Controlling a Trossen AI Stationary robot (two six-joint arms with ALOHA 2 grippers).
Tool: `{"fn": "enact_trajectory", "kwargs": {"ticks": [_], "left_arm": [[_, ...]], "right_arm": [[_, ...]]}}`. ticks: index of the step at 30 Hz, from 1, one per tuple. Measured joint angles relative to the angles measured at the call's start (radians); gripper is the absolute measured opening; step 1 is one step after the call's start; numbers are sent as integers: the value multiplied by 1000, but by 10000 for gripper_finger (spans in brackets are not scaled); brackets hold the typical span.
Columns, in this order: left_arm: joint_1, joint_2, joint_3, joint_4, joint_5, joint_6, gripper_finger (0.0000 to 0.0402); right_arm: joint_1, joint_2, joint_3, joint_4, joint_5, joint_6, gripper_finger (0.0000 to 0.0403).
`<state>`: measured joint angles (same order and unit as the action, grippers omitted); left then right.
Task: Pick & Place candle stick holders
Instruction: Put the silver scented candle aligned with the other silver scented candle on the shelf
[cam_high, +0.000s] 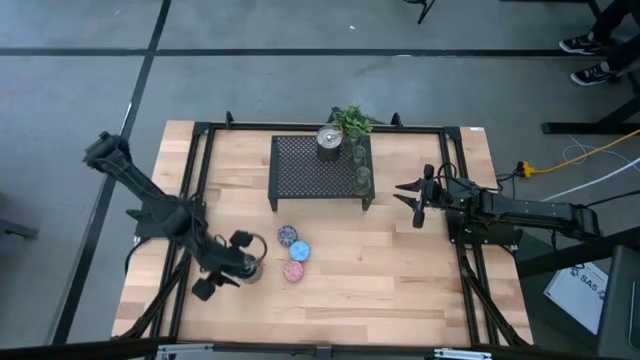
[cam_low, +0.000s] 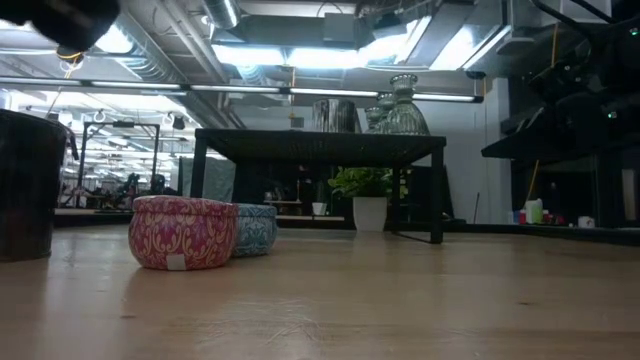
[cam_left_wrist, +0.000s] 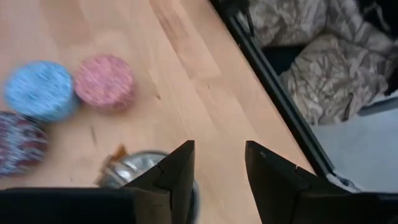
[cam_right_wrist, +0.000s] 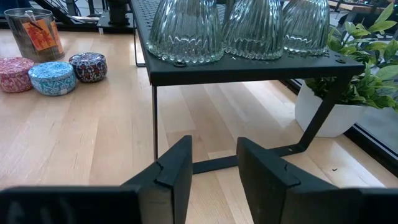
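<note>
On the wooden tabletop (cam_high: 380, 290) stands a black mesh rack (cam_high: 310, 170), near the top middle of the high view. On the rack sit one shiny silver holder (cam_high: 329, 139) and three clear ribbed glass cups (cam_right_wrist: 186, 31) in a row along its right edge. A small green plant (cam_high: 352, 121) is just behind the rack.

Three little round holders lie close together in the lower middle of the high view — a purple one (cam_high: 287, 236), a blue one (cam_high: 299, 251) and a pink one (cam_high: 293, 271). The blue one touches the pink one.

Just left of them stands a second silver holder (cam_high: 250, 266). The left hand (cam_high: 247, 254) is right at it. In the left wrist view its two fingers (cam_left_wrist: 177, 177) are a little apart with nothing between them, and the silver holder sits just beside one finger.

The right hand (cam_high: 417, 203) hangs at the right side of the rack, well apart from the small holders. Its fingers (cam_right_wrist: 174, 174) are a little apart too — they hold nothing.
</note>
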<state>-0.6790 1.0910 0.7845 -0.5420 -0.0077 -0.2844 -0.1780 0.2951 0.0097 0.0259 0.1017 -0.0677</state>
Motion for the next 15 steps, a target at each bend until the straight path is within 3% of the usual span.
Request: {"fn": "enact_trajectory", "kwargs": {"ticks": [7,15], "left_arm": [[-70,73,0,-7,-69,-56,121],[-74,134,0,-19,-101,-99,106]], "right_arm": [[0,0,0,0,0,0,128],[0,0,0,0,0,0,128]]}}
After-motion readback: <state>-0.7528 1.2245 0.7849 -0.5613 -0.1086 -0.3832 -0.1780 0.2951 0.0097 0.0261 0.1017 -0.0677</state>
